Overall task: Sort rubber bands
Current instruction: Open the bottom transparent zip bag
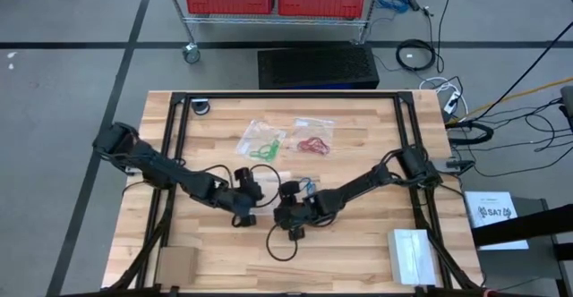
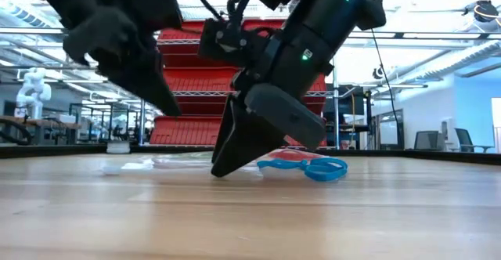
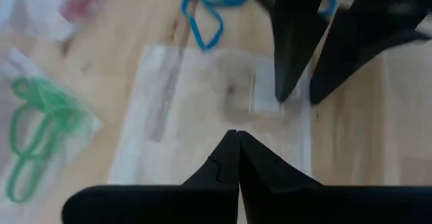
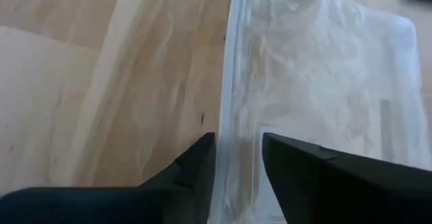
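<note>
An empty clear zip bag [image 3: 202,96] lies flat on the table between my grippers. Loose blue rubber bands [image 3: 202,21] lie just to the right of it. Green rubber bands [image 1: 262,143] sit in one clear bag and red ones [image 1: 313,142] in another, farther back. My right gripper [image 4: 239,150] is open and down at the empty bag's zip edge. My left gripper [image 3: 236,135] is shut, holds nothing, and hangs above the bag's near-left part, tips raised off the table [image 2: 176,111]. My right gripper comes from above, slanting in from the table's right, with its fingertips [image 3: 287,96] down on the clear bag. The zip edge [image 4: 233,82] runs through the gap between the two fingers. The bag lies flat on the table.
A black frame [image 1: 179,145] runs round the table top. A small cardboard box [image 1: 177,263] stands at the near left and a white box [image 1: 412,252] at the near right. A black cable [image 1: 279,243] loops from my right gripper.
</note>
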